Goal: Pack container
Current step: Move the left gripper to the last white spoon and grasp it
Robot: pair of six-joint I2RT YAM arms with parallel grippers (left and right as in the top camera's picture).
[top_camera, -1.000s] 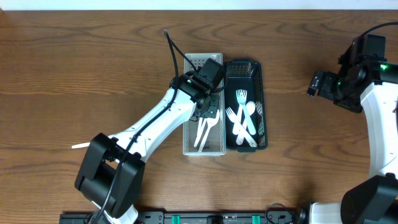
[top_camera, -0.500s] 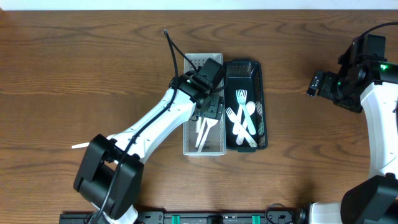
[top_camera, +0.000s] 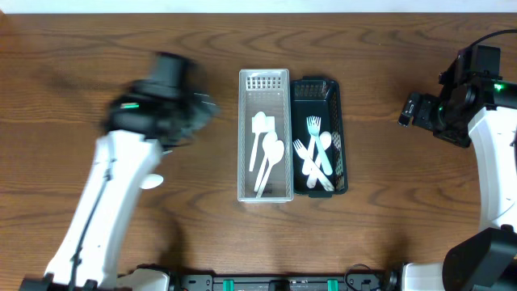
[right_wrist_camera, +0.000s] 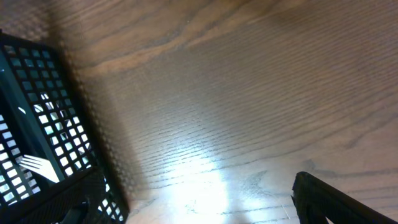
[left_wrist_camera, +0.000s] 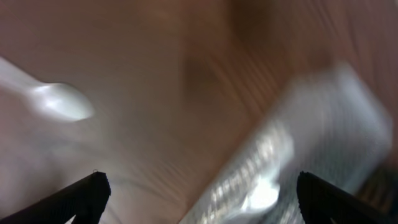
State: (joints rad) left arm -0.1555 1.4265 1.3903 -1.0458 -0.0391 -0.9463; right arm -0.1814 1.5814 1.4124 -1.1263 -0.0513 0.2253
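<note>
The clear tray (top_camera: 264, 77) lies mid-table, long side running away from the robot, with white spoons (top_camera: 266, 158) inside. The dark tray (top_camera: 315, 87) sits just beside it on the right, holding forks (top_camera: 311, 149) and a spoon.

The left claw (left_wrist_camera: 202, 199) is off to the tray's left, above bare table (top_camera: 388, 218). Its fingers stand wide apart with nothing between them. A loose spoon (left_wrist_camera: 59, 101) lies on the wood to one side of it, and the clear tray's edge is on the other.

The right claw (top_camera: 405, 110) hangs well right of the dark tray, spread wide and empty. There is open wood on all sides of both trays.

The left arm (top_camera: 105, 194) is badly blurred from overhead, and its wrist view is smeared too. The right wrist view shows only a corner of the dark tray.
</note>
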